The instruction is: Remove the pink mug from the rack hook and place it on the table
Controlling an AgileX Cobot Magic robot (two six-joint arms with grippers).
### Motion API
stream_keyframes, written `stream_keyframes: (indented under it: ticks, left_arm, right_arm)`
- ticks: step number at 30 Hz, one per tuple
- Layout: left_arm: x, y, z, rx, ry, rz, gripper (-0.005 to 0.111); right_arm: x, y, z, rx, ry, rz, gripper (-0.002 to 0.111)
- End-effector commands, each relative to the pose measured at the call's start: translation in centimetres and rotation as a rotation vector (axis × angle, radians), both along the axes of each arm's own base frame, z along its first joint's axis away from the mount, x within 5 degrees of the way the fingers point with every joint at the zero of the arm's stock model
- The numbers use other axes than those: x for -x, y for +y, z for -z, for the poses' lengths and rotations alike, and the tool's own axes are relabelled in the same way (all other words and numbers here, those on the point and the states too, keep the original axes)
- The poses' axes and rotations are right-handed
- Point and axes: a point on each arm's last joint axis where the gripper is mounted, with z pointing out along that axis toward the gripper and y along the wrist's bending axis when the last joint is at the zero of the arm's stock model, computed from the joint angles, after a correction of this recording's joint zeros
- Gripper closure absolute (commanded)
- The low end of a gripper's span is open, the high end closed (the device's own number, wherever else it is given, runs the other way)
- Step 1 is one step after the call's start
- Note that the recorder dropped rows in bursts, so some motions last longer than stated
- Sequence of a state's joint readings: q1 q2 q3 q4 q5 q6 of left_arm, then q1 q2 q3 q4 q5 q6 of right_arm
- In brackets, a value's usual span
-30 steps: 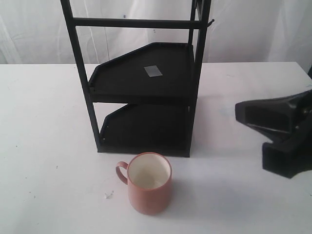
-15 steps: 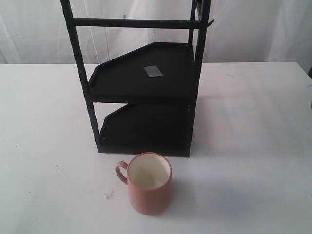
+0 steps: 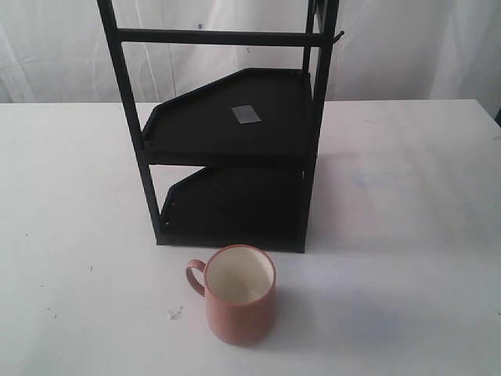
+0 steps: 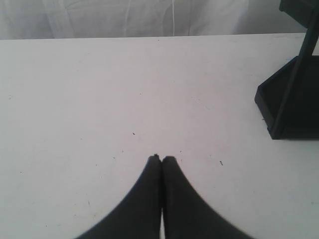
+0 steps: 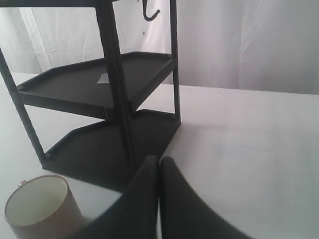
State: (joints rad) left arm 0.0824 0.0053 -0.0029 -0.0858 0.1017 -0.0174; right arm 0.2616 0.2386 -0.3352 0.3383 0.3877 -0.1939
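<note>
A: What's cut off?
B: The top of the rack (image 3: 227, 133); the base of the mug (image 5: 42, 209), near the right hand (image 5: 158, 159).
A: The mug?
B: Pink, cream inside, upright on the surface (image 3: 407, 196). Right hand and left hand (image 4: 161, 159) pinched closed, empty.

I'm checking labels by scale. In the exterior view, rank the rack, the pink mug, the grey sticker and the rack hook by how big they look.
1. rack, cut off at the top
2. pink mug
3. grey sticker
4. rack hook

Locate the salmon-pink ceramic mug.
Exterior view: salmon-pink ceramic mug stands upright on the white table, just in front of the tall black metal rack, handle pointing left.
</note>
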Motion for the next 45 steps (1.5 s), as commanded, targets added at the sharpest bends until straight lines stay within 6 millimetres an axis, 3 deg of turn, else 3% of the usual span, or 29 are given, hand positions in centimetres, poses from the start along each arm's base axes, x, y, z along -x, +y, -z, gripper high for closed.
stream_keyframes:
  ticks: [1,20,28,32,45]
  left_arm:
    - [0.0,0.0,0.0,0.011,-0.007,0.002,0.107]
    - [0.0,0.0,0.0,0.011,-0.007,0.002,0.107]
    - [0.0,0.0,0.0,0.011,-0.007,0.002,0.107]
    - [0.0,0.0,0.0,0.011,-0.007,0.002,0.107]
    - [0.0,0.0,0.0,0.011,-0.007,0.002,0.107]
  right_arm:
    - [-0.3,-0.1,1.1,-0.092,0.017,0.035,0.108]
    - [0.5,-1.3,7.0,0.011,-0.047,0.121,0.108]
    - [0.7,-1.4,7.5,0.07,-0.066,0.119,0.108]
    - [0.6,-1.4,8.7,0.083,-0.052,0.117,0.108]
    - [0.6,-1.4,8.6,0.067,-0.059,0.117,0.108]
